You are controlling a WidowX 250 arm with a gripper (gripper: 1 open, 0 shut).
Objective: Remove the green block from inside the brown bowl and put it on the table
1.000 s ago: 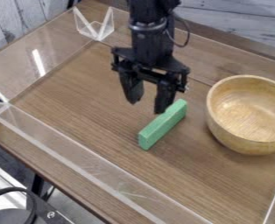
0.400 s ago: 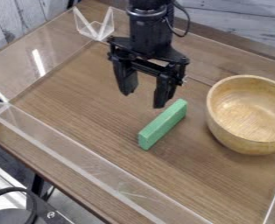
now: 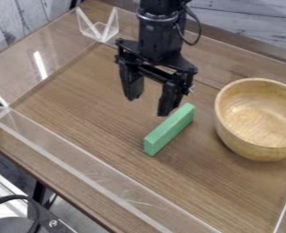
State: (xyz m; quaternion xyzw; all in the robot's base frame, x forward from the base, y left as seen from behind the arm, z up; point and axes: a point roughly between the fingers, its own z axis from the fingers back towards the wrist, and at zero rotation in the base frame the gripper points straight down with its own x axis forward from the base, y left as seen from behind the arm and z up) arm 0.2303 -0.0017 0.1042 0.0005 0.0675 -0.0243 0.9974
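The green block [image 3: 170, 128] lies flat on the table [image 3: 85, 109], angled from lower left to upper right, just left of the brown bowl [image 3: 260, 116]. The bowl stands on the right side and has nothing inside it. My gripper [image 3: 153, 95] hangs pointing straight down above the block's upper end and slightly to its left. Its two dark fingers [image 3: 132, 86] are spread wide apart with nothing between them, and they do not touch the block.
Low clear acrylic walls [image 3: 60, 155] edge the tabletop at the front, left and back. A clear angled piece [image 3: 100, 27] stands at the back left corner. Cables run behind the arm at the top.
The fingers spread wider and lifted a little off the block's upper end. The block stayed in place on the table.
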